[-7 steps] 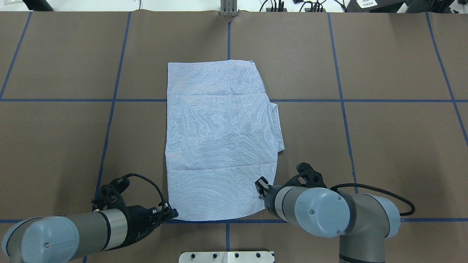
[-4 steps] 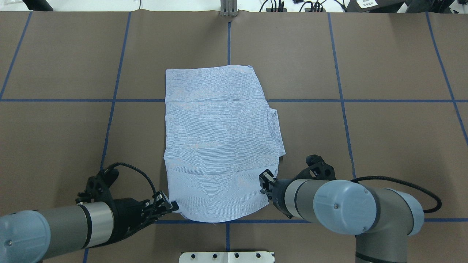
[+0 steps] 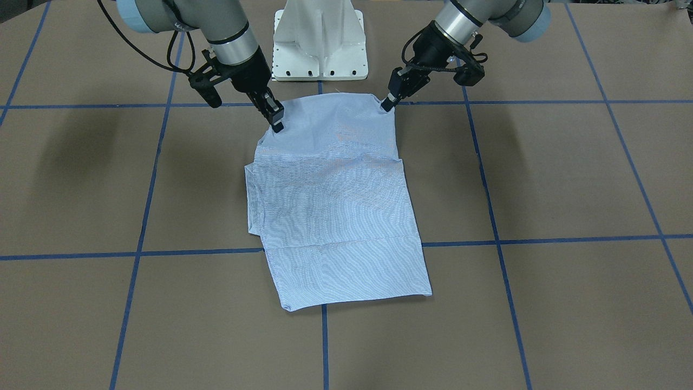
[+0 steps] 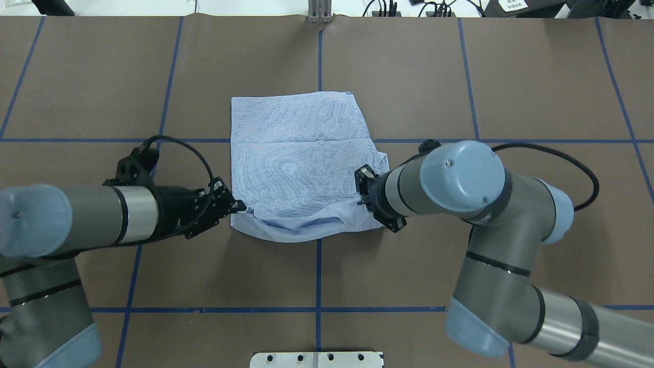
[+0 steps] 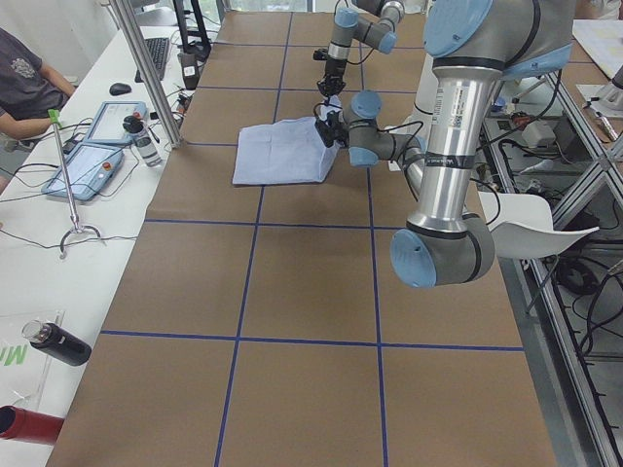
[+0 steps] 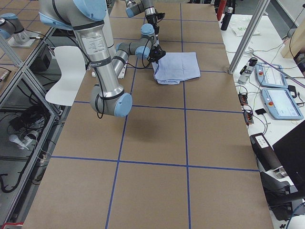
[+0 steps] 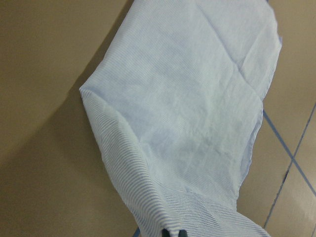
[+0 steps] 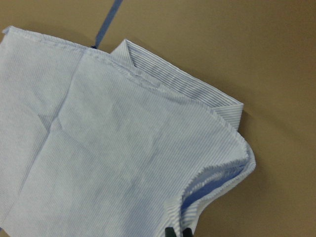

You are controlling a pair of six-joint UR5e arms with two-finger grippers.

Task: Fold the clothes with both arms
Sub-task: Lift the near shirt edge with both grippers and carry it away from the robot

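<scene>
Brown paper ruled with blue tape lines covers the surface (image 4: 511, 76), and the light-blue striped shirt (image 4: 299, 133) lies at its middle, straight ahead of the robot's white base (image 3: 319, 38).

No sleeve spreads out to either side. The shirt shows as one narrow panel with crease lines across it, so the sleeves and sides appear to be folded in already. In the right wrist view a striped band sticks out at one side edge; whether it is collar or cuff I cannot tell.

The left hand (image 4: 240, 207) is clamped on the hem corner on its side, and the right hand (image 4: 360, 189) is clamped on the opposite corner. Both wrist views show the fingertips pinched together with cloth between them. In the overhead view the hem hangs between the two hands in a slack curve, raised off the surface and held above the shirt's own middle, while the far end lies flat.

By my reading the lengthwise fold is roughly half made. What is left is to carry the hem on to the far edge, lay it down square, and let go. Another fold may be needed if a smaller packet is wanted.
</scene>
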